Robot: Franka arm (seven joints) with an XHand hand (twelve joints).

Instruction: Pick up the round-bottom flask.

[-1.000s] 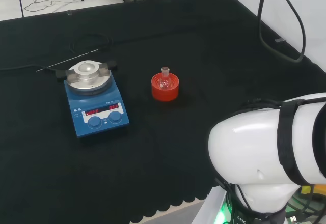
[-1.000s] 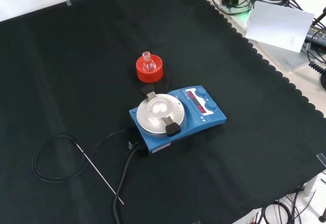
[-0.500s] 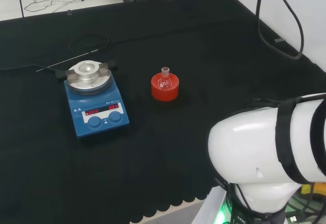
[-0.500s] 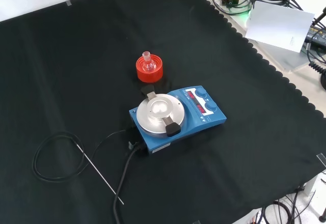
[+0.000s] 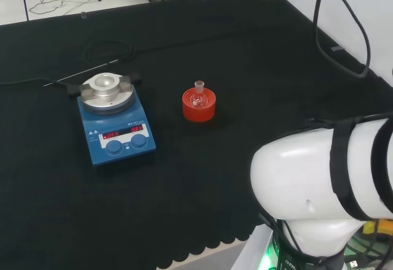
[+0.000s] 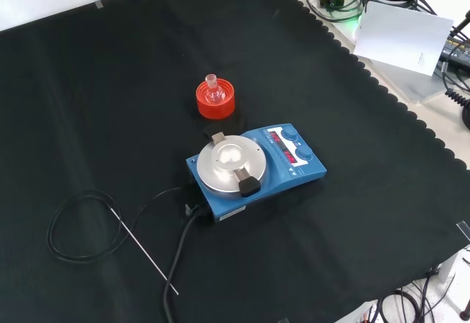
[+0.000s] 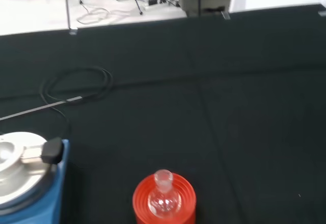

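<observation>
Glass, small and clear, the flask (image 5: 199, 99) sat upright in a red ring (image 5: 199, 105) near the middle of the cloth (image 5: 258, 67), its short neck pointing up. In the head view it stood to the right of a blue hotplate (image 5: 115, 123), well apart from it; in the front view the ring (image 6: 216, 98) lay just beyond the hotplate (image 6: 253, 168), much nearer than the head view suggested. A thin rod (image 6: 145, 250) and a coiled cable (image 6: 81, 227) lay on the cloth on the hotplate's other side from the flask. How far the fingers were spread, and whether they held anything, I could not tell. The flask was untouched in its stand, so the pick-up had not yet begun.

Several things could have gone wrong from there. The flask (image 7: 163, 196) was tiny and transparent, with only its neck and upper bulb standing above the ribbed ring, so curling fingers might have closed on the ring as well and lifted both. A descent slightly off centre could have knocked the neck and tipped the flask out of the ring onto the cloth. Smooth glass might also have slipped between the fingers during the lift. Approaching from the hotplate's side risked brushing its raised plate (image 6: 230, 163).
</observation>
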